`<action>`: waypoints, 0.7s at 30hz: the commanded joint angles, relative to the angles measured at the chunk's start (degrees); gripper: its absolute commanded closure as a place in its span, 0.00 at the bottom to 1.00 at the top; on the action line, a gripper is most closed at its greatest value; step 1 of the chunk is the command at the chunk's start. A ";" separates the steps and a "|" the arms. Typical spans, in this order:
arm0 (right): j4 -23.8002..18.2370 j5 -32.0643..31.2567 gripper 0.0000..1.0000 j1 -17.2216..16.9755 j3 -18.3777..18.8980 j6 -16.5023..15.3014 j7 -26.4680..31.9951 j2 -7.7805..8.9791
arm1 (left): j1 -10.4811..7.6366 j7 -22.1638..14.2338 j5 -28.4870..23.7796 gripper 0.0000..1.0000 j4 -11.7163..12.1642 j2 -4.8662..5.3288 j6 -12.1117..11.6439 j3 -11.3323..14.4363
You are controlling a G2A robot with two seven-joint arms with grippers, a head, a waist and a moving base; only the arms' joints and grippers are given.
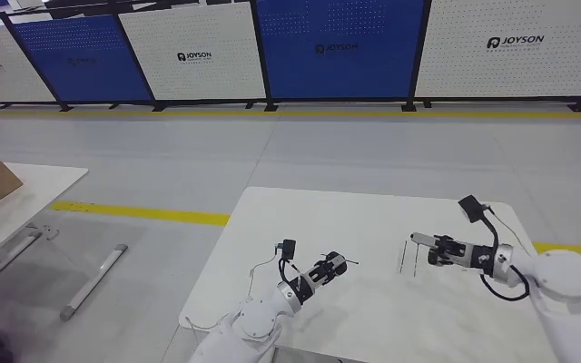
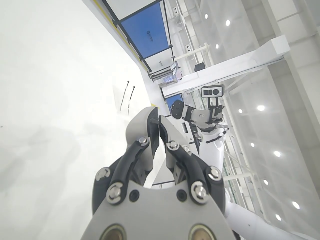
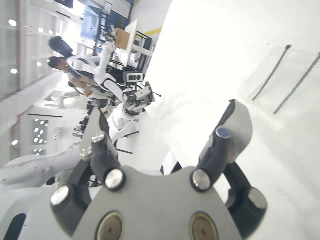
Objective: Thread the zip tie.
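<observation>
While zip ties [image 3: 271,72] lie on white table [image 1: 363,227] before blue panels [image 1: 340,45], left gripper [image 2: 158,119] clenched; right gripper [image 3: 165,108] agape.

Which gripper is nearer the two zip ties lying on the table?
Right. The right gripper, open, hovers just beside the zip ties; the left gripper, shut on a thin black strand, sits farther off across the table.

The left pincer [image 2: 159,119] and right pincer [image 3: 166,108] share curved grey fingers [image 2: 138,126], black linkages [image 2: 125,161] and round silver screws [image 2: 114,191]; the white arms [image 1: 263,318] carry thin black cables [image 1: 499,290].
</observation>
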 commanded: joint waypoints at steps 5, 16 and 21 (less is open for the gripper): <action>5.39 -7.78 0.00 7.46 -8.75 2.63 -1.33 -1.64 | 0.00 0.00 0.00 1.00 0.00 0.00 0.00 0.00; 5.75 -7.94 0.00 7.81 -9.17 2.71 -1.55 -1.77 | 0.00 0.00 0.00 1.00 0.00 0.00 0.00 0.00; 4.35 -10.79 0.00 7.74 -9.46 1.67 -1.60 -1.55 | 0.00 0.00 0.00 1.00 0.00 0.00 0.00 0.00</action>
